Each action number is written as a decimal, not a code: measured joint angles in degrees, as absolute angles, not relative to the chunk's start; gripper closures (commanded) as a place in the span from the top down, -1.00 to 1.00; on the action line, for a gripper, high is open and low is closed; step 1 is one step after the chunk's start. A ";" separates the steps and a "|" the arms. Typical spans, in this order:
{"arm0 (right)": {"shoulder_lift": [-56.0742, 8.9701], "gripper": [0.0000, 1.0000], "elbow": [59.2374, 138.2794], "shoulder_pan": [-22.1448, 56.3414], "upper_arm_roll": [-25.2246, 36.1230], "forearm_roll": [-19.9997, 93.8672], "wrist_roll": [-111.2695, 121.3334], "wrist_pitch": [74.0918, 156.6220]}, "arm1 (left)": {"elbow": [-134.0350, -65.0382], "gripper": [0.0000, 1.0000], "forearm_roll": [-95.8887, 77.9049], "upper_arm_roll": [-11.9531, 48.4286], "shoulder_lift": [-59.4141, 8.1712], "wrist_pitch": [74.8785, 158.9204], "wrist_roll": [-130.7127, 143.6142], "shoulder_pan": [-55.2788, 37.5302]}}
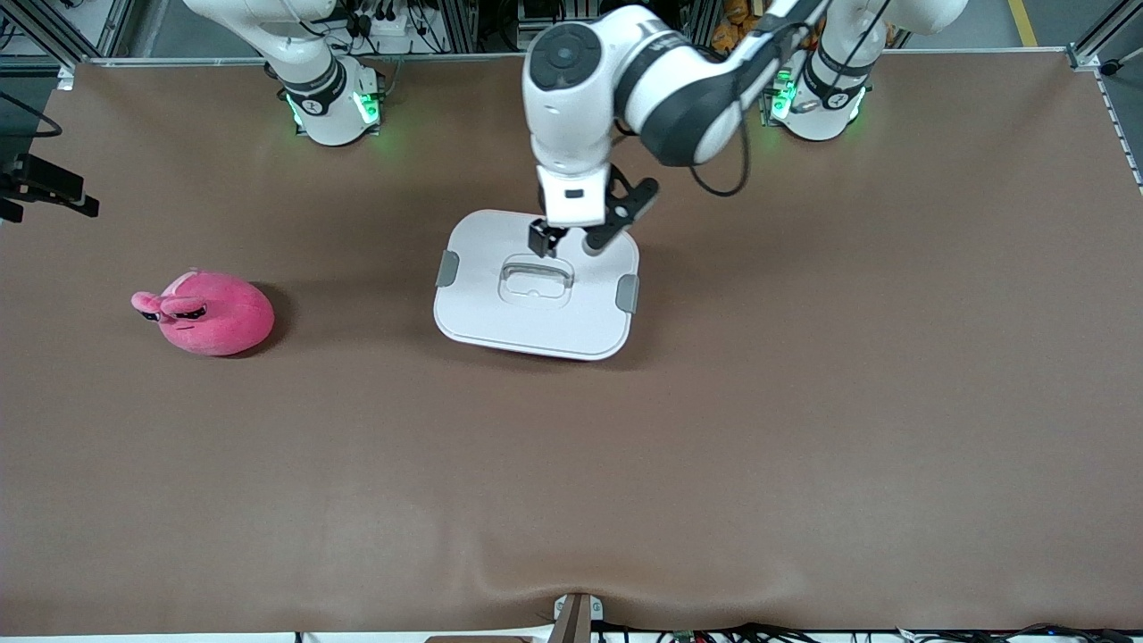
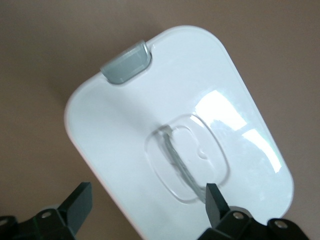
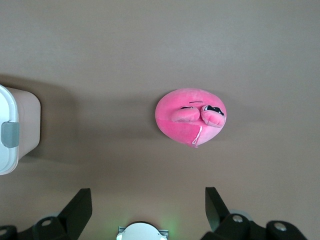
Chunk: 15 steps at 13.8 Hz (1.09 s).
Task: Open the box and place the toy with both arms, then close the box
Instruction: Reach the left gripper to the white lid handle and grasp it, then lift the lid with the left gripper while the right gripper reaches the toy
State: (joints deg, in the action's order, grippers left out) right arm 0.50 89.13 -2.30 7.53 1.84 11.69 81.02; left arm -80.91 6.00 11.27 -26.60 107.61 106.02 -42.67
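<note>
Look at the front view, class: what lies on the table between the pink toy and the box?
Nothing: between the toy and the box the front view shows only bare brown table; the right wrist view agrees.

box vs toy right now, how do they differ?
The box is a flat-topped tub with a white lid and grey side clips; the toy is a round bright pink plush. The box is clearly the wider of the two. The box sits mid-table with the open left hand over its lid; the toy lies toward the right arm's end of the table with nothing touching it. Both rest on the brown table, and the lid is on.
</note>
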 measured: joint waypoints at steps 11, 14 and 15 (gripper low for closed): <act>-2.61 1.00 89.18 -2.31 7.60 1.84 21.44 80.84 | -80.68 0.35 15.67 10.64 -33.84 117.98 129.54 -46.19; -3.94 1.00 89.21 -2.30 7.58 1.84 25.33 80.81 | -80.67 0.35 15.85 10.64 -34.25 118.32 129.62 -46.20; -4.18 1.00 89.43 -2.30 7.58 1.84 27.05 80.64 | -80.66 0.35 15.86 10.64 -34.37 118.38 129.62 -46.20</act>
State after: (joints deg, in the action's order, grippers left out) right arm -4.18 89.43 -2.30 7.58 1.84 27.05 80.64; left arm -80.66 15.86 10.64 -34.37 118.38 129.62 -46.20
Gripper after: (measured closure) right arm 0.000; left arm 0.322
